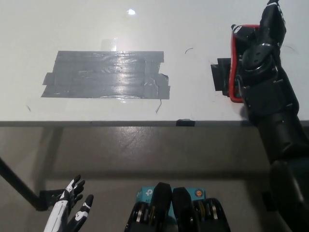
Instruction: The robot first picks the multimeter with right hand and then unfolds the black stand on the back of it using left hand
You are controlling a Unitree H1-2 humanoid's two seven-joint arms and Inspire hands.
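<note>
The multimeter (235, 63) lies flat near the right end of the white table (96, 24), on a patch of black tape (219, 77); only its red rubber edge shows. It looks stiff, compact and fairly weighty, and the rubber casing should grip well, so the long sides are the place to hold, leaving the back free for the stand. The black right hand (263, 46) covers it from above; the fingers have not closed. The white left hand (70, 210) hangs low at left, fingers spread, empty. Grey tape (106, 75) lies well apart.
</note>
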